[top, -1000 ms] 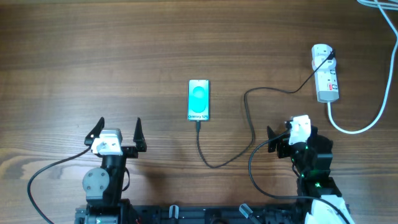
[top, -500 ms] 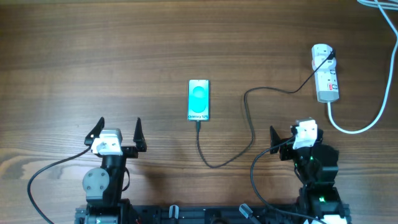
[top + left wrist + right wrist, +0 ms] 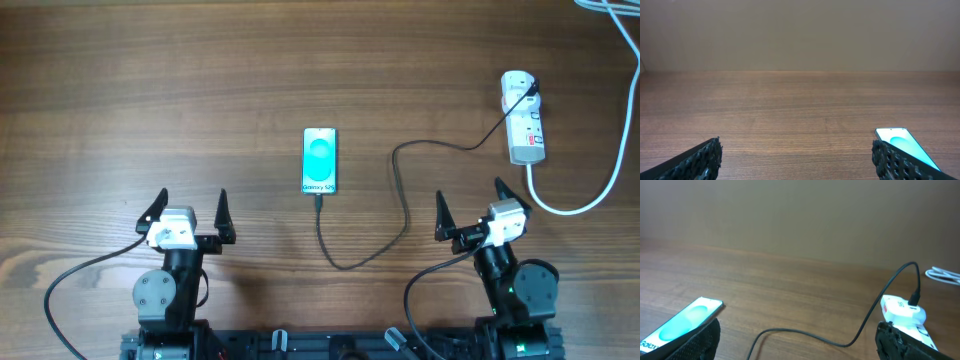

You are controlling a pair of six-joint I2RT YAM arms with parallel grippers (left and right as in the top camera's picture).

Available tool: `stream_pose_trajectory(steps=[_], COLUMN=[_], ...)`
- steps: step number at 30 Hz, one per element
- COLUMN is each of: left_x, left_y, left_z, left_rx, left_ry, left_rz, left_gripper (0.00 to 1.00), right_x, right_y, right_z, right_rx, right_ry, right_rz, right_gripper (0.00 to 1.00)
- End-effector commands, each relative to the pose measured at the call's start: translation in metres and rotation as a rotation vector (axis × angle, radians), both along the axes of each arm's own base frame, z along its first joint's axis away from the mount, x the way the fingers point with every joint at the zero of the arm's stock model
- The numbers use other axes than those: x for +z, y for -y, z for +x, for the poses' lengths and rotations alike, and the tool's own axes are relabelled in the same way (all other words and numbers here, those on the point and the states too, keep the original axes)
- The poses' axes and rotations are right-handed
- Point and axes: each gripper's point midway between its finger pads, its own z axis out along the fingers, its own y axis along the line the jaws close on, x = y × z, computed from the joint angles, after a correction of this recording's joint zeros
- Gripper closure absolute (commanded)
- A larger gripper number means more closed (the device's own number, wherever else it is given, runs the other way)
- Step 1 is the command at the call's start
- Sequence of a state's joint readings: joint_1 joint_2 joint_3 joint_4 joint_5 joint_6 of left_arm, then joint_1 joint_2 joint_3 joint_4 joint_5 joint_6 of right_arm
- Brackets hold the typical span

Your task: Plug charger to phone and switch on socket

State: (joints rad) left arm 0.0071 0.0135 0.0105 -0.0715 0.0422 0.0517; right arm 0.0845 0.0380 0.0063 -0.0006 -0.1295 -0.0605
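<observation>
The phone [image 3: 320, 160] lies flat mid-table with its teal screen up; it also shows in the left wrist view [image 3: 902, 145] and the right wrist view [image 3: 685, 322]. The thin black charger cable [image 3: 400, 190] runs from the phone's bottom edge in a loop to its adapter [image 3: 530, 90] on the white socket strip [image 3: 523, 130]; both show in the right wrist view, cable [image 3: 840, 342] and socket [image 3: 902, 311]. My left gripper [image 3: 190, 212] is open and empty at front left. My right gripper [image 3: 470, 212] is open and empty at front right, below the socket.
The socket's thick white cord [image 3: 590, 200] loops off the strip to the right and up along the table's right edge. A white cord end [image 3: 945, 275] lies far right in the right wrist view. Black robot cables [image 3: 80, 280] trail by the arm bases.
My right gripper has risen, and turned to face the table; its fingers now show spread wide. The left arm, phone and socket have not moved.
</observation>
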Motion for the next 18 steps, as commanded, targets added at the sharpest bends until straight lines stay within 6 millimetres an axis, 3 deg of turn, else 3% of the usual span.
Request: stream_pose_trajectory(steps=[1, 18], left_x=[-0.0011, -0.0011], left_y=[0.0009, 0.0009], left_z=[-0.0004, -0.0004], left_rx=[-0.004, -0.004], left_ry=[0.002, 0.002], left_rz=[0.02, 0.02], left_gripper=[0.0, 0.0], right_x=[0.008, 0.0088], right_y=[0.0027, 0.0013], right_z=[-0.0014, -0.0016], right_rx=[-0.017, -0.009], right_ry=[0.034, 0.037], right_rz=[0.011, 0.014], right_gripper=[0.0, 0.0])
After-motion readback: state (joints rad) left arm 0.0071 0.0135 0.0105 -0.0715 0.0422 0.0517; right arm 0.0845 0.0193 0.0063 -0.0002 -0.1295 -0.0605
